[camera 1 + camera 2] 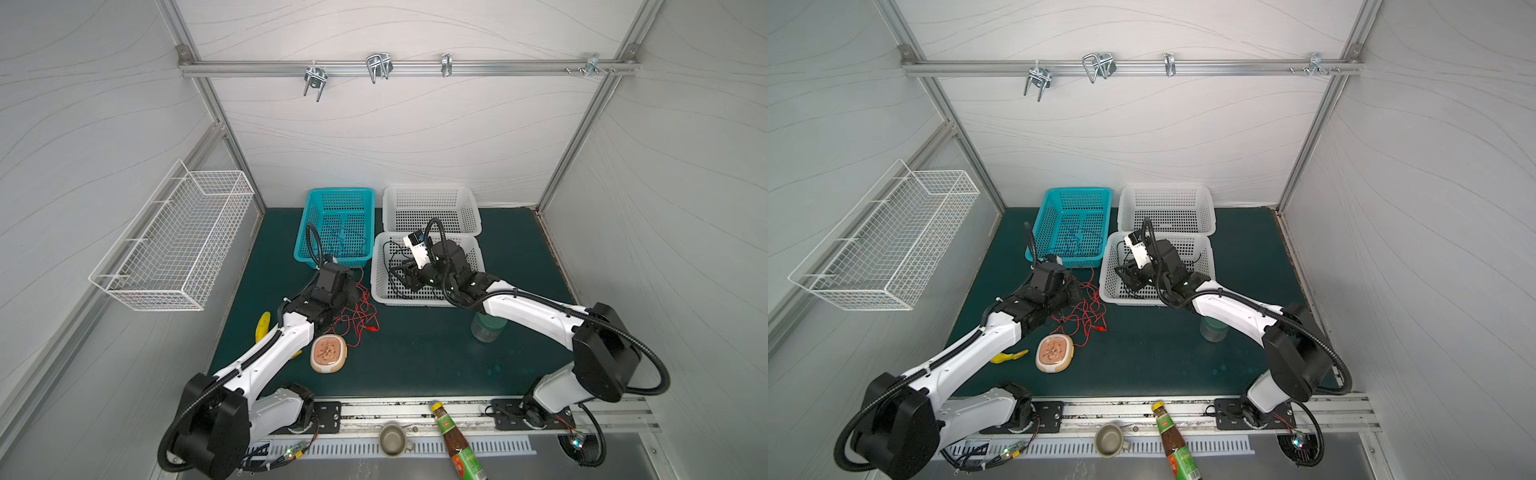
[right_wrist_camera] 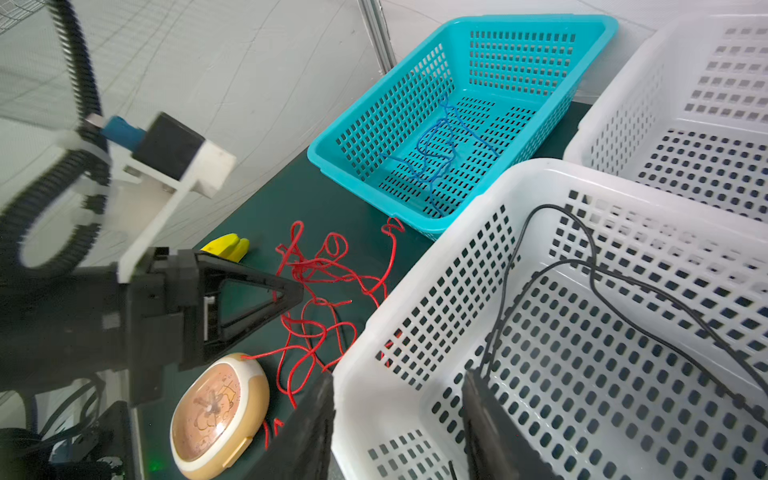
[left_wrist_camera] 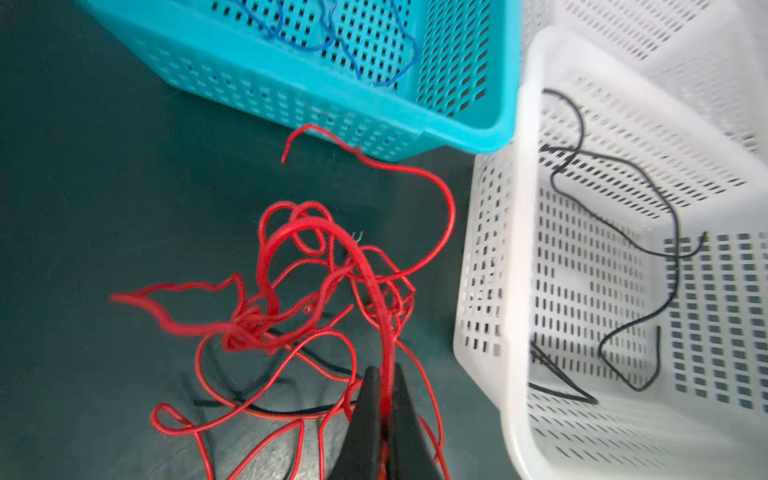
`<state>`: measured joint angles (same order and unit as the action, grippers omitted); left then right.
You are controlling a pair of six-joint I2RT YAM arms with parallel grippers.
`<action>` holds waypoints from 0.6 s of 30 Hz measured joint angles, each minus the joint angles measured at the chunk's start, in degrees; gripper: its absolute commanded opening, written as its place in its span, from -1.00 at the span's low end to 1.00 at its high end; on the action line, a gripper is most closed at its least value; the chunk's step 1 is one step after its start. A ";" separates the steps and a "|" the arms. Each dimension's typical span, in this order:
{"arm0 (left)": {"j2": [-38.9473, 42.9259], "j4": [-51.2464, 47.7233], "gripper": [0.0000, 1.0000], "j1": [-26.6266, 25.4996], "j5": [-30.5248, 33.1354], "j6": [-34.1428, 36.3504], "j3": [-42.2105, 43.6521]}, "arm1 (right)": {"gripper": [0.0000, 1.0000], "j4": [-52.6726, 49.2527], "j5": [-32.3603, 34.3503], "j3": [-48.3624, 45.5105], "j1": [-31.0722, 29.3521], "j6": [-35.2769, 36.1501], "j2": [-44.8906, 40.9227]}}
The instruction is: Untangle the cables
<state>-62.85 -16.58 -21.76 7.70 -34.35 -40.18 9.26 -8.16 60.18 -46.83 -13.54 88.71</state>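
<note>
Red cable (image 3: 384, 316) pinched, left pincer (image 3: 386, 370) closed

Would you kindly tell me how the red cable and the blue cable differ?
The red cable sprawls tangled on the mat; the blue cable lies inside the teal basket. The left gripper pinches the red cable; nothing touches the blue cable. Both are thin wires.

On table (image 1: 415, 365): cable tangle (image 3: 249, 328) left of near basket (image 3: 521, 249), clock (image 1: 328, 353) just before the tangle. Behind tangle, far-left basket (image 1: 340, 190) holds one cable (image 2: 436, 166); near basket holds a second cable (image 3: 675, 232). Far-right basket (image 1: 428, 189) behind near basket.
</note>
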 measured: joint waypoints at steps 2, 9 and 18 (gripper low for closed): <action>2.69 -0.55 -1.00 0.00 0.07 0.46 -0.31 | 0.00 0.17 -1.11 1.27 -0.44 -0.22 1.57; 10.69 -1.22 -1.00 0.02 -1.84 2.51 -0.31 | 0.08 0.81 -5.27 6.84 -2.75 -1.77 8.52; 15.85 -1.22 -1.00 0.02 -5.79 4.02 -0.17 | 0.12 2.21 -9.64 13.03 -3.93 -4.72 15.43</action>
<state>-47.00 -17.80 -21.74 1.91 -30.33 -40.36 11.46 -17.80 73.21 -50.76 -18.26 104.14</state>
